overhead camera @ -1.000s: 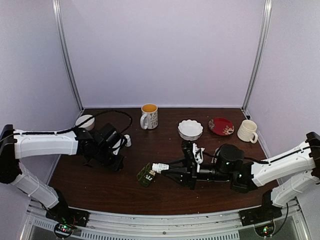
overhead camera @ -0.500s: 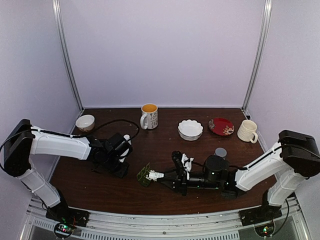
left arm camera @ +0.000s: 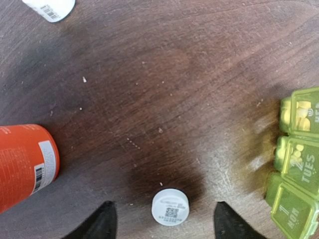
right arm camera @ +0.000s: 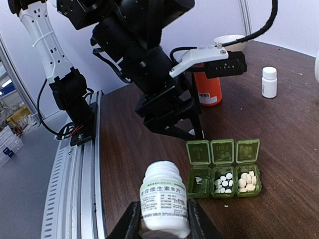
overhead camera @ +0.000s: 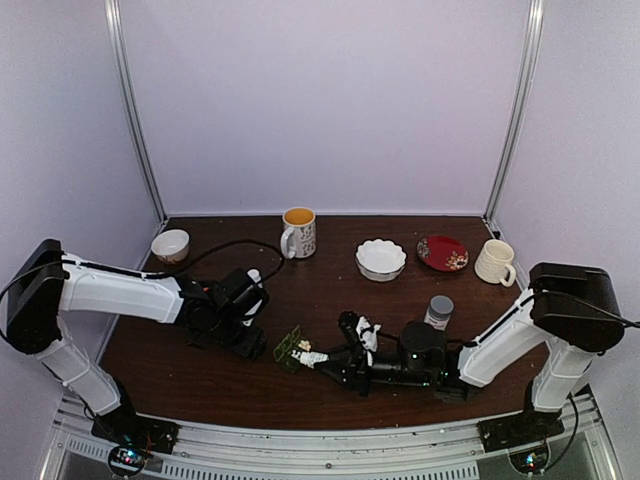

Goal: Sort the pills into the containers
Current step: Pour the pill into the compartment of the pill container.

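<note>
The containers are one green pill box (right arm camera: 223,169) with three lids up; white pills (right arm camera: 224,182) fill its middle and right compartments. In the top view the pill box (overhead camera: 291,347) lies between both arms. My right gripper (right arm camera: 163,219) is shut on an uncapped white bottle (right arm camera: 163,196), held just short of the box; its mouth (overhead camera: 305,353) points at it. My left gripper (left arm camera: 164,219) hangs open over the table, and a white cap (left arm camera: 170,206) lies loose between its fingers (left arm camera: 102,224). The box's edge (left arm camera: 299,159) shows on the right of the left wrist view.
An orange bottle (left arm camera: 22,162) lies left of my left gripper, with a small white bottle (left arm camera: 50,7) beyond it. A grey-capped bottle (overhead camera: 438,312) stands right of centre. At the back are a mug (overhead camera: 298,232), white bowl (overhead camera: 381,259), red saucer (overhead camera: 442,252), cream mug (overhead camera: 495,262) and small bowl (overhead camera: 170,244).
My left gripper has opened and the white cap now lies free on the table. My right arm has carried the open bottle leftward, closer to the pill box.
</note>
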You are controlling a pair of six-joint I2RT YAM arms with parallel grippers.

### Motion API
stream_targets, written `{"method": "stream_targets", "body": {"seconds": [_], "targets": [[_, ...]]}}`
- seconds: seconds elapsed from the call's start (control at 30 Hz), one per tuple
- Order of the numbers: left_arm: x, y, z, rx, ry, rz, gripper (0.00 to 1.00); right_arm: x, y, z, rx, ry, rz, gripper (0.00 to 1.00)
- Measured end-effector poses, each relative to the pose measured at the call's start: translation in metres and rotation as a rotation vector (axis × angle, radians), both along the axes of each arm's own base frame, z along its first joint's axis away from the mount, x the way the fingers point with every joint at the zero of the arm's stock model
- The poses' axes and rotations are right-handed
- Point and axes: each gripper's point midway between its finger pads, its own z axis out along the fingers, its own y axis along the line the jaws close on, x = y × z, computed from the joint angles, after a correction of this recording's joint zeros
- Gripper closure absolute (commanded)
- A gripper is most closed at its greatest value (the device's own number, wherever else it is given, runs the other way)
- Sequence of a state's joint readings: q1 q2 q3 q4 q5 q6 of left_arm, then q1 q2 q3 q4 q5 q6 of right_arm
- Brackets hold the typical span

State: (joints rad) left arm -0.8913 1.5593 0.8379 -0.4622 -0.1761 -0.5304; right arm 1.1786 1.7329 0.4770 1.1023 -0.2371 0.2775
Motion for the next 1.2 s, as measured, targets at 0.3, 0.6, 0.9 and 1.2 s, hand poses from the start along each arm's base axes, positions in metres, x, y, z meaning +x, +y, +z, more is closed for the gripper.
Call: {"method": "stream_targets", "body": {"seconds": [0.3, 0.6, 0.9, 1.2], "targets": [[0.002, 0.001, 0.039, -0.041, -0.104, 0.003, 0.02, 0.003, 0.001, -0.022, -0.041, 0.036, -0.018, 0.95], [0.000, 0.013, 0.098, -0.234, -0.291, 0.049, 0.03, 0.009, 0.016, -0.026, -0.046, 0.048, -0.021, 0.95], [-0.012, 0.006, 0.099, -0.449, -0.276, 0.061, 0.20, 0.017, 0.026, -0.029, -0.062, 0.066, -0.043, 0.95], [-0.020, -0.027, 0.093, -0.548, -0.186, -0.026, 0.36, 0.020, 0.029, -0.042, -0.118, 0.090, -0.051, 0.95]]}}
